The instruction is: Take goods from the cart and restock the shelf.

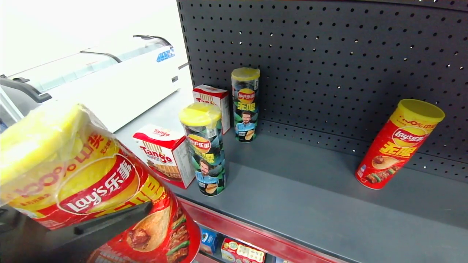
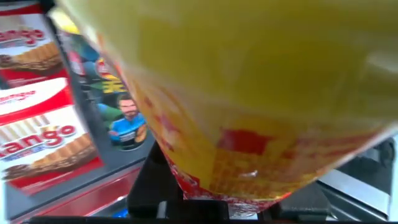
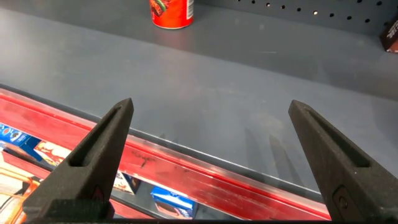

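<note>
At far left, beyond the shelf's end, stands a white chest freezer (image 1: 109, 76) with a curved glass lid. Nearer, the left pincer (image 1: 113, 219) is clamped on a red cardboard crisp tube (image 1: 95, 182) with a yellow plastic lid, held tilted off the front left corner of the dark grey metal shelf (image 1: 310, 204). On the shelf, a red-and-white wafer box (image 1: 164, 155) and a dark green crisp tube (image 1: 204, 149) with a yellow lid stand side by side near the front edge. A second wafer box (image 1: 214, 106) and second green tube (image 1: 245, 104) stand farther back by the grey pegboard (image 1: 329, 54). Well to the right, another red crisp tube (image 1: 398, 144) stands near the pegboard. The right pincer (image 3: 211, 109) hangs spread wide, holding nothing, over the shelf's red front rail (image 3: 205, 171).
</note>
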{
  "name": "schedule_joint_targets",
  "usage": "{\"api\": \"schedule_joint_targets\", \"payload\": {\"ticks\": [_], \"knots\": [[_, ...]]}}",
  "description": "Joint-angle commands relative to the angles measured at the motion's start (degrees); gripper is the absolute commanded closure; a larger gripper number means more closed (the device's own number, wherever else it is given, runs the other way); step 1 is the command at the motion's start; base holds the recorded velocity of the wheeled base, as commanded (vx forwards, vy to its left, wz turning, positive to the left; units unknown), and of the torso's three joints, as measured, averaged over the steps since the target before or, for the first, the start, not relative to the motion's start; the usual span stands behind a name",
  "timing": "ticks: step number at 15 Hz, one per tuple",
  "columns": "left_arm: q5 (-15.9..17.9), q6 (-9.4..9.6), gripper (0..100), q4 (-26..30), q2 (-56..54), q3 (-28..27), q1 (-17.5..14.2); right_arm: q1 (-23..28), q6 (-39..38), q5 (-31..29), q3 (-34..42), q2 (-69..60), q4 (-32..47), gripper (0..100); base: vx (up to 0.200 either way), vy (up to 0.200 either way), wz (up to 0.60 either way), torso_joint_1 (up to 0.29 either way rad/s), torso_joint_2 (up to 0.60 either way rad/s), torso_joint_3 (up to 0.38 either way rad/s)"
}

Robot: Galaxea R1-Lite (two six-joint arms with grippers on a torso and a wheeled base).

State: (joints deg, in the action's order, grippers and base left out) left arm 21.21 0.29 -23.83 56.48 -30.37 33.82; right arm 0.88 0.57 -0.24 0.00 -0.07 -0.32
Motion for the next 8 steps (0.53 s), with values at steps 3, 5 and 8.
{"api": "schedule_joint_targets", "payload": {"ticks": [3,5,8], "knots": [[0.67,0.15,100,-0.07,0.30,0.66,0.28,0.00,0.04,-0.02,0.00,0.07,-0.03,0,0.000,0.000,0.00,0.000,0.00,0.000],[1.38,0.23,100,-0.07,0.74,0.92,0.28,0.00,0.04,-0.02,0.00,0.07,-0.03,0,0.000,0.000,-0.30,0.001,0.00,0.006],[1.38,0.23,100,-0.16,1.00,0.92,0.20,0.00,0.04,-0.02,0.00,0.07,-0.03,0,0.000,0.000,-0.60,0.001,0.00,0.004]]}}
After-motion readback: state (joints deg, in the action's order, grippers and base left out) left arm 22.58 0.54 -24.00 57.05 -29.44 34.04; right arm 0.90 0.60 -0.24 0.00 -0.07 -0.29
